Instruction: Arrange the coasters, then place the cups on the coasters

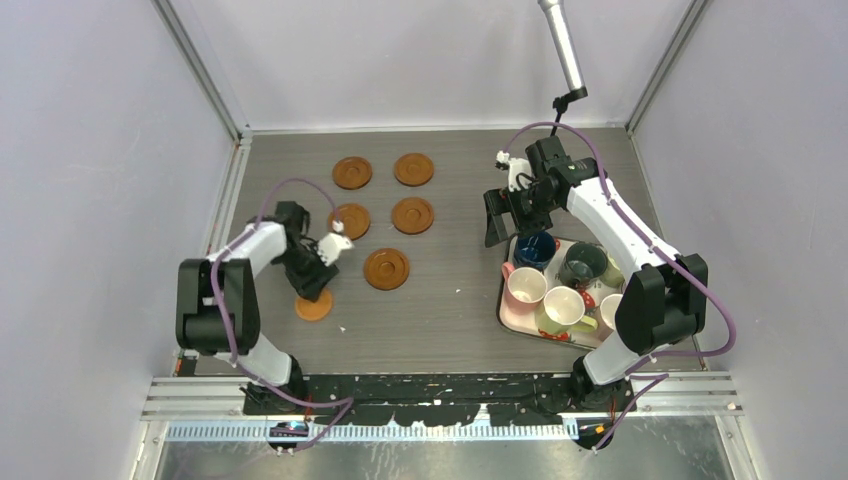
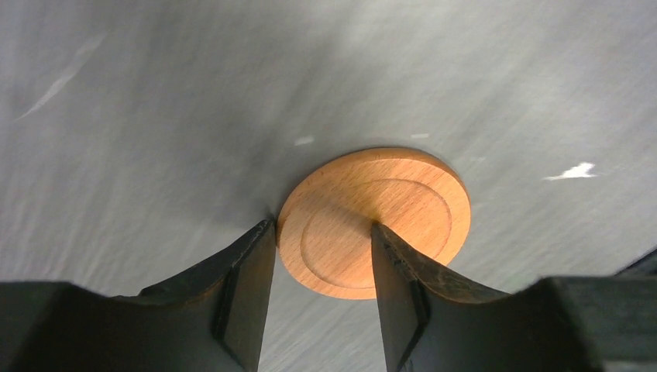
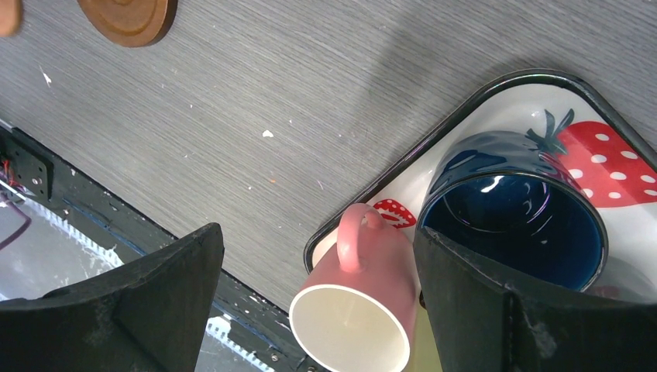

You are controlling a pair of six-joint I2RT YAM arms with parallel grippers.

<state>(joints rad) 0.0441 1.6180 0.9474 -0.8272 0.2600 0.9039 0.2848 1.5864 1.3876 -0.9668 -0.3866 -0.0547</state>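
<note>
Five brown coasters lie in two columns at the centre left of the table. A lighter wooden coaster lies near the front left, under my left gripper. In the left wrist view the jaws stand partly closed astride its left part. The left fingertip touches the rim from outside and the right fingertip is over its middle. My right gripper hangs wide open above the tray's left edge. Below it are an upright pink cup and a dark blue cup.
The white strawberry-print tray at the right holds the dark blue, dark grey, pink and cream cups, with others hidden under the right arm. A metal frame rail runs along the near edge.
</note>
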